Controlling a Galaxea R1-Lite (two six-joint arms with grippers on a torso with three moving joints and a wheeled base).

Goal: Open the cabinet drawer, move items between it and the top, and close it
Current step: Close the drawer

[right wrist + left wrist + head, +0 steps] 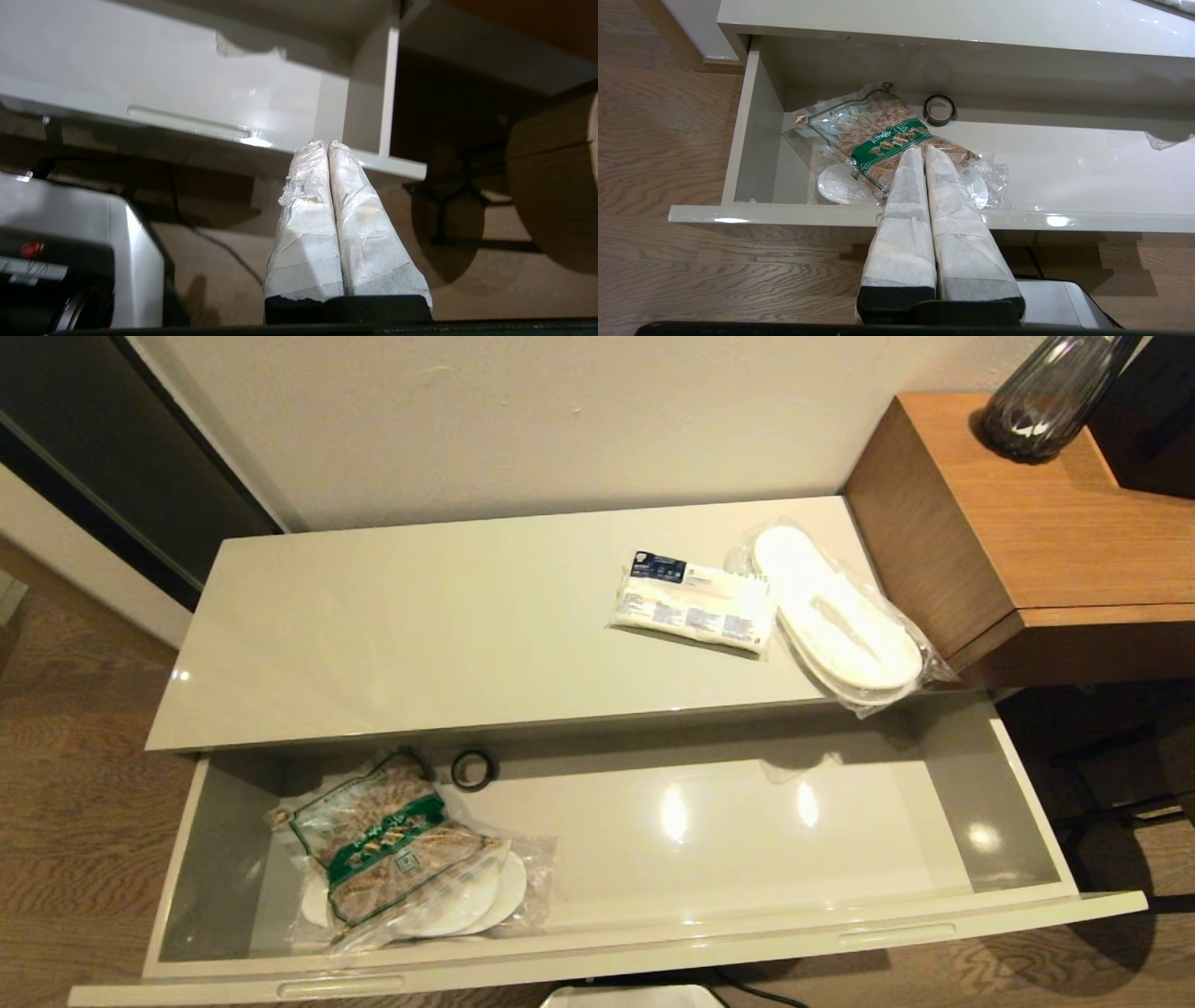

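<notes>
**A:** Where does the job stand?

**B:** The drawer is pulled fully out. The slippers and the packet lie on the top at its right end, touching each other, the slippers just beside the wood block, with their wrap hanging a little over the front edge. I judge the opening is done and the moving of items looks done too, and closing the drawer is the step in hand.

**A:** And the grippers?

**B:** Neither shows in the head view. The left gripper hangs before the drawer's left end, fingers pressed together, holding nothing. The right gripper is below the drawer's right front corner, fingers likewise together and empty.

**A:** So the next move?

**B:** Probably the right arm must rise, spread its fingers and take the packet or slippers. Both are flat, so a low pinch at an edge seems needed, and the wrap looks slippery.

**A:** Anything in the way?

**B:** The drawer's right half is bare. At its left lie a snack bag over something white and wrapped, and a black ring near the back. The open drawer front stands between the robot and the top. A dark vase stands on the block, well apart.
</notes>
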